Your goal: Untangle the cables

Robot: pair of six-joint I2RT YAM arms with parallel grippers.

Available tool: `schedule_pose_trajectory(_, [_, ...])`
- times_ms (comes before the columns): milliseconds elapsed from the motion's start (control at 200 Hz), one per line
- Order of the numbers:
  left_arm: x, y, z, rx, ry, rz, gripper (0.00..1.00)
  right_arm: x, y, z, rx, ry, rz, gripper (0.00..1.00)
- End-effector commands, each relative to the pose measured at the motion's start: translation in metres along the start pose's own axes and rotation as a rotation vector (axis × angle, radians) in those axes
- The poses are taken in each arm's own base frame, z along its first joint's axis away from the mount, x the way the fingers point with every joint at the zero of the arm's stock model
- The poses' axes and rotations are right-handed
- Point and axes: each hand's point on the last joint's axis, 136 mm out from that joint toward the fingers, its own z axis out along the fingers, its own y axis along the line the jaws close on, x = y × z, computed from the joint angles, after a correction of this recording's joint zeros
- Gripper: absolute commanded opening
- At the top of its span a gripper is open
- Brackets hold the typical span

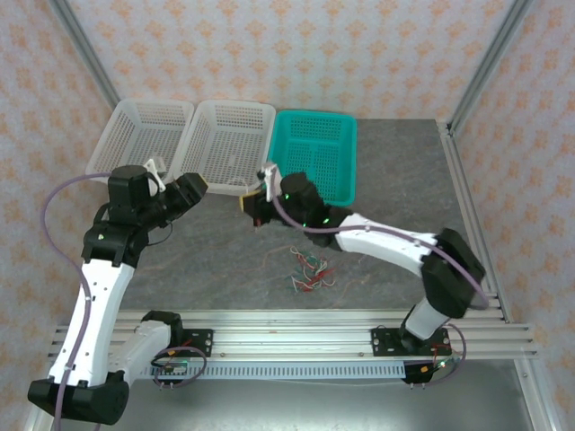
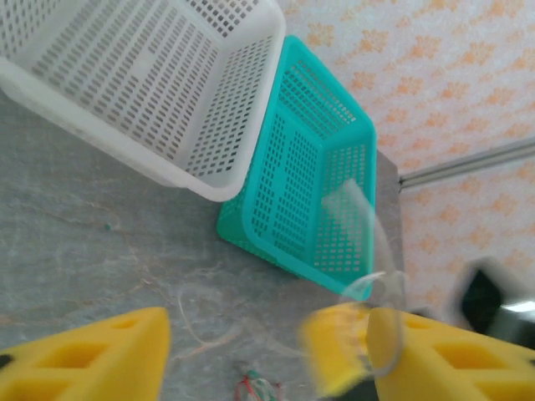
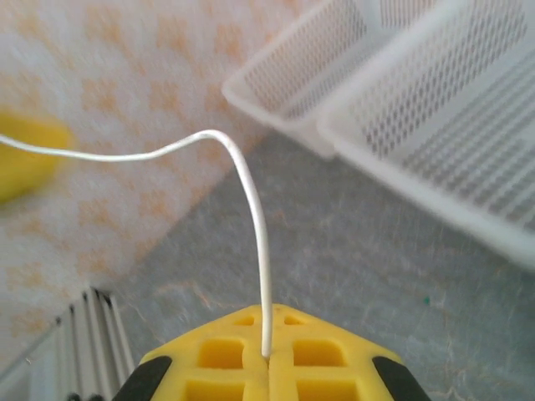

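The right gripper (image 3: 267, 357) is pinching one cream-white cable (image 3: 261, 225) between fully closed yellow fingers, and the wire is arching up and off to the left. It is looking thin, light and springy, likely to slip, so a grip near an end seems best. The left gripper (image 1: 196, 189) is standing wide open, holding nothing. The other cables (image 1: 307, 269), red, green and white, are lying knotted on the grey surface (image 1: 395, 180). Two white baskets (image 1: 208, 135) and a teal basket (image 1: 314, 115) are sitting behind, under patterned walls (image 1: 269, 54).
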Motion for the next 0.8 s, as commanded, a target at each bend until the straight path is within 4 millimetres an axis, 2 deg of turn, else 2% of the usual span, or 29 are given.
schedule_pose_trajectory(0, [-0.004, 0.0, -0.016, -0.018, -0.054, 0.086, 0.74, -0.053, -0.009, -0.048, 0.123, -0.02, 0.035, 0.0])
schedule_pose_trajectory(90, [-0.009, -0.012, -0.03, 0.028, -0.098, 0.133, 0.83, -0.089, -0.014, -0.07, 0.178, -0.05, 0.019, 0.0])
schedule_pose_trajectory(225, [-0.008, -0.027, -0.046, 0.109, -0.137, 0.168, 0.86, -0.144, -0.031, -0.091, 0.296, -0.089, -0.013, 0.0])
schedule_pose_trajectory(335, [-0.001, -0.027, -0.049, 0.146, -0.136, 0.15, 0.86, -0.179, -0.061, -0.097, 0.429, -0.094, -0.035, 0.0])
schedule_pose_trajectory(460, [0.011, -0.024, -0.047, 0.179, -0.115, 0.115, 0.86, -0.206, -0.109, -0.093, 0.53, -0.121, 0.034, 0.0])
schedule_pose_trajectory(535, [0.018, -0.019, -0.049, 0.18, -0.109, 0.108, 0.86, -0.208, -0.143, -0.083, 0.564, -0.117, 0.092, 0.0])
schedule_pose_trajectory(626, [0.025, -0.012, -0.051, 0.168, -0.103, 0.112, 0.86, -0.196, -0.183, -0.064, 0.564, -0.076, 0.203, 0.0])
schedule_pose_trajectory(691, [0.029, -0.008, -0.052, 0.157, -0.096, 0.116, 0.86, -0.175, -0.209, -0.048, 0.57, -0.019, 0.287, 0.0])
schedule_pose_trajectory(796, [0.033, -0.003, -0.052, 0.14, -0.086, 0.121, 0.86, -0.123, -0.248, -0.024, 0.626, 0.113, 0.375, 0.0])
